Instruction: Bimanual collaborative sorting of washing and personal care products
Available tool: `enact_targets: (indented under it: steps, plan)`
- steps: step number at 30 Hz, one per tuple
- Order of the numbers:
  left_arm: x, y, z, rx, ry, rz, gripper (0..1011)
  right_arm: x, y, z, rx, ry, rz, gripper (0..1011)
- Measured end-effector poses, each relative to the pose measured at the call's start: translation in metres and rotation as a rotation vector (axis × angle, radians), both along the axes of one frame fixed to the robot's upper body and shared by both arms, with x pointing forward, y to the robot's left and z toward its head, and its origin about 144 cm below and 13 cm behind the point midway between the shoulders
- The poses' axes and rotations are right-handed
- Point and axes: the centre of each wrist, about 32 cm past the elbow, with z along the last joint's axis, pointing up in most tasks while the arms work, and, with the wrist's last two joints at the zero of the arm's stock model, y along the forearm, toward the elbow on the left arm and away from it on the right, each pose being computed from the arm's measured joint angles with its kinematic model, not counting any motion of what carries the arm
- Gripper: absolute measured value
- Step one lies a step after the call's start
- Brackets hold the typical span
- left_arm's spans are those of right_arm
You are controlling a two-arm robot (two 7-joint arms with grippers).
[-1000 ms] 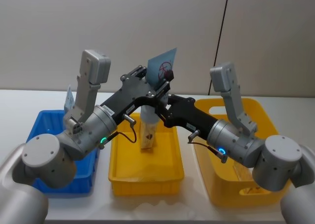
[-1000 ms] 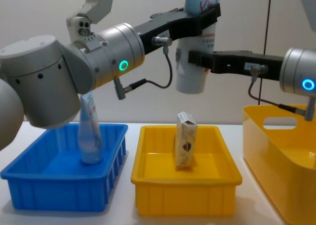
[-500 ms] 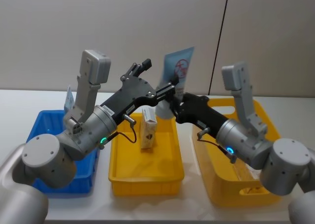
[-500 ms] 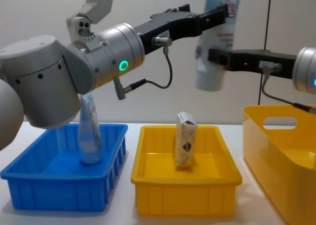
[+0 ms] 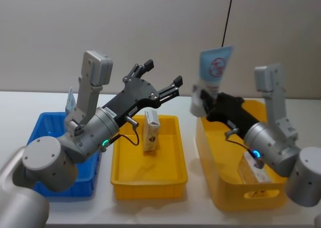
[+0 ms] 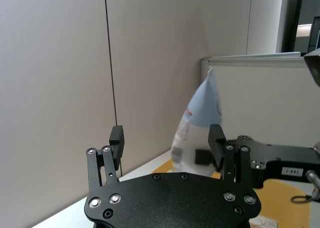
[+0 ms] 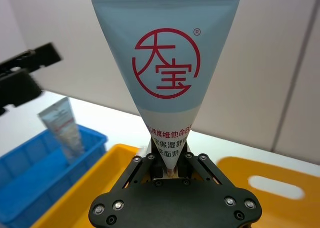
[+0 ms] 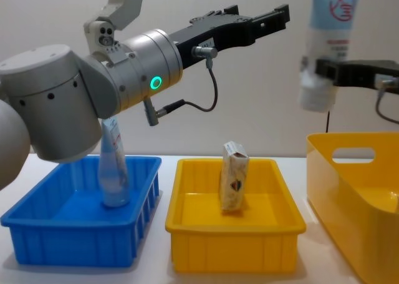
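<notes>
My right gripper (image 5: 202, 100) is shut on the lower end of a pale blue-white tube (image 5: 214, 68) with a red round logo and holds it upright above the left rim of the yellow basket (image 5: 208, 153). The right wrist view shows that tube (image 7: 167, 67) rising from the gripper (image 7: 167, 164). My left gripper (image 5: 163, 72) hangs open and empty above the yellow tray (image 5: 125, 163), left of the tube (image 8: 329, 44). One beige pack (image 8: 234, 184) stands in the tray. Another tube (image 8: 114, 165) leans in the blue bin (image 8: 68, 243).
The blue bin (image 5: 37, 133), yellow tray (image 8: 234, 249) and tall yellow basket (image 8: 349, 190) stand side by side on the white table. A beige pack lies inside the basket. A grey wall rises close behind.
My left gripper let go of the tube and stayed put, open. My right gripper carried the tube to the right, from above the tray to above the basket's rim.
</notes>
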Motion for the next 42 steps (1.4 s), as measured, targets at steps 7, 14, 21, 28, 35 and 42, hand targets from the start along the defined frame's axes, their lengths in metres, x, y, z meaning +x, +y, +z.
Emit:
enact_targets:
  steps: [7, 14, 21, 28, 35, 42]
  plan:
    - [0.0, 0.0, 0.0, 0.0, 0.0, 0.0, 1001, -0.009, -0.011, 0.003, -0.016, 0.001, -0.093, 134]
    - [0.0, 0.0, 0.0, 0.0, 0.0, 0.0, 1001, -0.019, -0.025, 0.007, -0.045, 0.017, -0.206, 137]
    - [0.0, 0.0, 0.0, 0.0, 0.0, 0.0, 1001, -0.022, -0.039, 0.011, -0.079, 0.05, -0.284, 368]
    - [0.0, 0.0, 0.0, 0.0, 0.0, 0.0, 1001, -0.023, -0.05, 0.012, -0.105, 0.074, -0.327, 627]
    - [0.0, 0.0, 0.0, 0.0, 0.0, 0.0, 1001, -0.023, -0.056, 0.013, -0.117, 0.088, -0.348, 824]
    - [0.0, 0.0, 0.0, 0.0, 0.0, 0.0, 1001, -0.023, -0.059, 0.013, -0.125, 0.098, -0.36, 1000]
